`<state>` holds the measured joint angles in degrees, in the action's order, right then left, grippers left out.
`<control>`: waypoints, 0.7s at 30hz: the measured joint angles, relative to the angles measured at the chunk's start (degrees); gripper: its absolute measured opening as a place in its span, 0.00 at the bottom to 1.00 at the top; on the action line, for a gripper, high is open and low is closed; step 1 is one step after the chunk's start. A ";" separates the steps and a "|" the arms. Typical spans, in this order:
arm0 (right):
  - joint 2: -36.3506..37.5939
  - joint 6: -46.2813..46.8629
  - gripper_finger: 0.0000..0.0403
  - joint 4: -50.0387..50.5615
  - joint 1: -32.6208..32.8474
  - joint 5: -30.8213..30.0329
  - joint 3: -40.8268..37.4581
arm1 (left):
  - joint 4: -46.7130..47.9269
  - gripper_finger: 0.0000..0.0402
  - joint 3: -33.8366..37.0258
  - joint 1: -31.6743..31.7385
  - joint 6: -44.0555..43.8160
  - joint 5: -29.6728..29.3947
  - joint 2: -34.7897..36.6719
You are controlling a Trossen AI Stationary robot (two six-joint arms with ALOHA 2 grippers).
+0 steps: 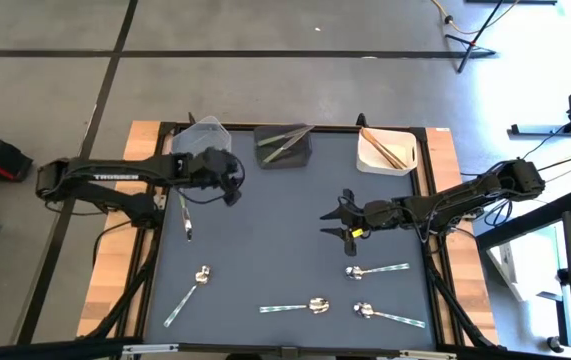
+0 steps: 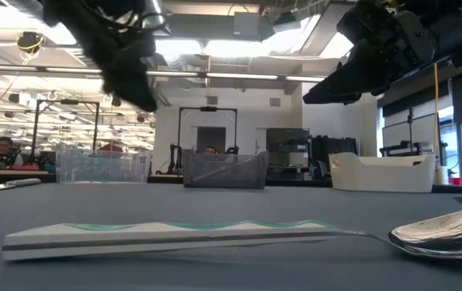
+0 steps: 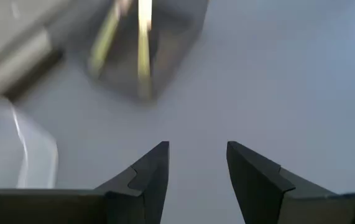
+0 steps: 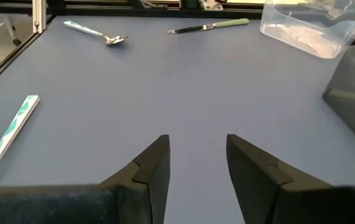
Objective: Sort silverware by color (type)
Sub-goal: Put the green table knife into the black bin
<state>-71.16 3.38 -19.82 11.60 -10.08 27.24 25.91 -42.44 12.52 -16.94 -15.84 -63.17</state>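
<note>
Left gripper (image 1: 233, 186) released, empty, at 10 o'clock beside clear plastic bin (image 1: 201, 135). Right gripper (image 1: 337, 222) released, mid-table. 4 shiny silver spoons (image 1: 315, 305) lie loose toward 6; olive-handled utensil (image 1: 184, 214) at 9.

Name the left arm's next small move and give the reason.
Probably lower the open, empty left claw toward the olive-green utensil lying on the mat just beside it. That piece is still outside the dark bin, which already holds similar green pieces. The right claw waits open over mid-mat.
</note>
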 joint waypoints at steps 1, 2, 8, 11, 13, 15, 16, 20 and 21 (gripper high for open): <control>0.00 -0.65 0.36 -0.05 0.00 0.01 0.00 | 2.95 0.39 0.00 -0.85 -2.71 0.17 0.39; 0.00 -0.86 0.36 -0.06 -0.03 -0.20 0.00 | 5.71 0.39 0.00 -1.69 -5.23 0.22 0.61; 0.00 -2.44 0.36 -0.26 -0.09 -4.46 0.00 | 22.65 0.39 0.00 -5.68 -20.35 0.04 0.59; 0.00 -2.61 0.36 -0.89 -0.09 -5.46 0.00 | 29.88 0.39 0.01 -6.54 -28.50 -0.16 0.56; 0.00 -2.66 0.36 -1.32 -0.09 -5.43 0.00 | 33.91 0.39 0.01 -6.86 -32.98 -0.31 0.55; 0.00 -2.87 0.36 -1.63 -0.09 -5.40 0.00 | 36.76 0.39 0.02 -7.02 -36.85 -0.79 0.11; 0.00 -3.09 0.36 -1.72 -0.09 -5.40 0.00 | 37.67 0.39 0.02 -7.00 -38.15 -1.05 -0.25; 0.00 -3.67 0.36 -1.74 -0.09 -5.40 0.00 | 39.22 0.39 0.04 -6.55 -39.86 -2.55 -2.12; 0.00 -3.68 0.36 -1.84 -0.09 -5.38 0.00 | 39.44 0.39 0.04 -6.15 -39.90 -2.66 -2.93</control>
<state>-71.16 -0.30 -21.66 11.51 -15.46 27.24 65.35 -42.39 6.37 -56.84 -18.50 -66.10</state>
